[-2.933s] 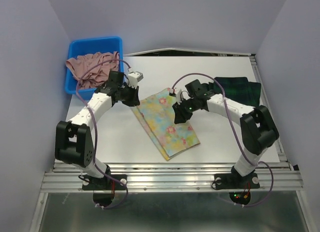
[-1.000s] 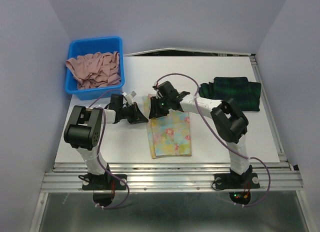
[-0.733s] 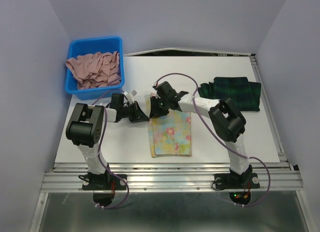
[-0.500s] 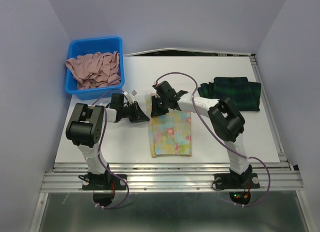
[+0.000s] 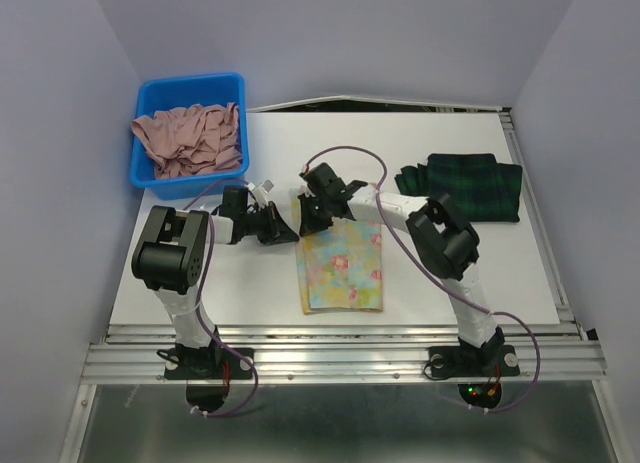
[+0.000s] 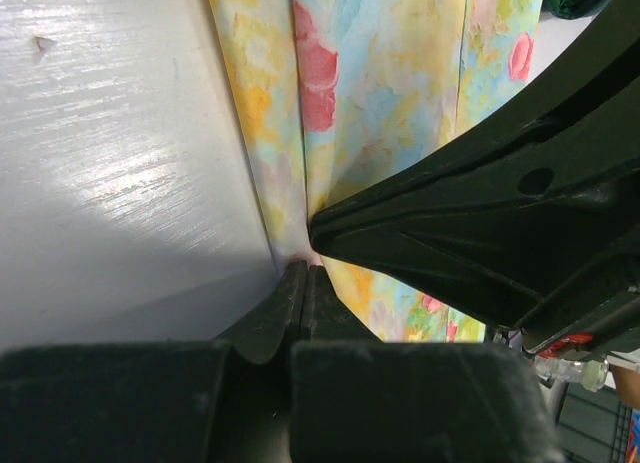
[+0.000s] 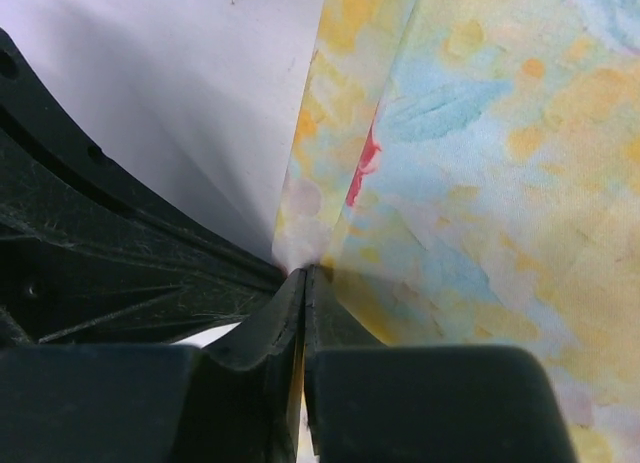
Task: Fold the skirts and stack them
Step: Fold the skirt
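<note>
On the worktop (image 5: 200,273), near its middle, the floral skirt (image 5: 342,268) lies folded into a narrow panel. I judge the cloth light, limp and thin. It will sag and slip open unless I take it at an edge or corner with all layers pinched together. Both the left pincer (image 5: 283,228) and the right pincer (image 5: 305,215) are clenched on its left edge, about midway along, tips almost meeting. Well apart to the right, the plaid skirt (image 5: 465,183) lies folded, the likely base for stacking.
</note>
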`<act>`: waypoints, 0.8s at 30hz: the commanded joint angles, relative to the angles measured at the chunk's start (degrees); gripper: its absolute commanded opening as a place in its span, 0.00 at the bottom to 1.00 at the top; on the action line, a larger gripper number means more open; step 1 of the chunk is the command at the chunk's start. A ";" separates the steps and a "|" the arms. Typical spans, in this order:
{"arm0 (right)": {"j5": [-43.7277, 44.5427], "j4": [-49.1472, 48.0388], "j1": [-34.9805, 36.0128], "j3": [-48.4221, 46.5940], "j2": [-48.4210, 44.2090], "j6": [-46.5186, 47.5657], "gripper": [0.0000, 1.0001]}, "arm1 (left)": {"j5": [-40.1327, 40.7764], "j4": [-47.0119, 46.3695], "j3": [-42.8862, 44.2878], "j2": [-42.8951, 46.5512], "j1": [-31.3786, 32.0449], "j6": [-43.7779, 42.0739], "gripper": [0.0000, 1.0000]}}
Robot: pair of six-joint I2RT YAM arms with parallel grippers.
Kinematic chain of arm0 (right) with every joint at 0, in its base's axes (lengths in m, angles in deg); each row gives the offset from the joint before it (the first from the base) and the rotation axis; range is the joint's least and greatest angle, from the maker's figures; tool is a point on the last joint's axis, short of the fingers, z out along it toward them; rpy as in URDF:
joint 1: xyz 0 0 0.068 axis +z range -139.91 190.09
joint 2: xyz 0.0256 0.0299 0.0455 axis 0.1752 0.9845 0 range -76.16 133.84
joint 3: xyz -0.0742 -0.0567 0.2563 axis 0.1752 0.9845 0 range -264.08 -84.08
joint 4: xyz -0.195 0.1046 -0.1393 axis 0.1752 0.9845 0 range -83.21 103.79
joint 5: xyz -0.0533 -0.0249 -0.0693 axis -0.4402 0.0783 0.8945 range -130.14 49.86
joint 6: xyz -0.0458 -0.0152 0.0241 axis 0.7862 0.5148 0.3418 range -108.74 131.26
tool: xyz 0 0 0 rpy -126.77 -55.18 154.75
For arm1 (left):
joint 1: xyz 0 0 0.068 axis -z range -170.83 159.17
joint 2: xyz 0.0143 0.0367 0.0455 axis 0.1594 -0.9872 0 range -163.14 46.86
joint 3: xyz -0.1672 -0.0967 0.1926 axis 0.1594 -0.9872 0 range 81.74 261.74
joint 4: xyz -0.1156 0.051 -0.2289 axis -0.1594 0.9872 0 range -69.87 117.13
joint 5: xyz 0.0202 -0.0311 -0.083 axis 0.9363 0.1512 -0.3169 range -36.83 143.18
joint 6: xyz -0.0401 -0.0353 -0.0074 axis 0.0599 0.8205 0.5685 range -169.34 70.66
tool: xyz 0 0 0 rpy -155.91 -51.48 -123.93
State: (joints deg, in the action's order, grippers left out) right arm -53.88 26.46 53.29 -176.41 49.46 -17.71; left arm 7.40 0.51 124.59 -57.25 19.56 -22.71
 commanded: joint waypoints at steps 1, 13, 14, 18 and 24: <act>0.37 1.87 0.57 -3.55 1.12 0.41 0.11 | 6.49 2.30 -1.28 -1.00 -0.02 -2.73 0.00; 8.28 3.98 0.57 -2.24 -4.95 0.06 0.33 | 6.49 2.30 -1.01 -1.97 -0.02 -2.99 0.00; 9.07 4.07 0.57 -2.32 -5.04 0.06 0.37 | 6.58 2.30 -1.10 -1.79 -0.02 -2.99 0.00; 11.01 4.86 1.10 -2.76 -4.77 0.32 0.38 | 6.58 2.30 -1.10 -1.97 -0.02 -2.99 0.00; 8.91 5.30 1.10 -3.73 -1.09 -0.12 0.36 | 6.40 2.39 -0.75 -2.32 -0.02 -3.08 0.00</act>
State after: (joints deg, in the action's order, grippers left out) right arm -45.11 31.26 53.69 -177.39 47.82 -17.47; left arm 7.51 0.16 124.59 -57.34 19.56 -22.73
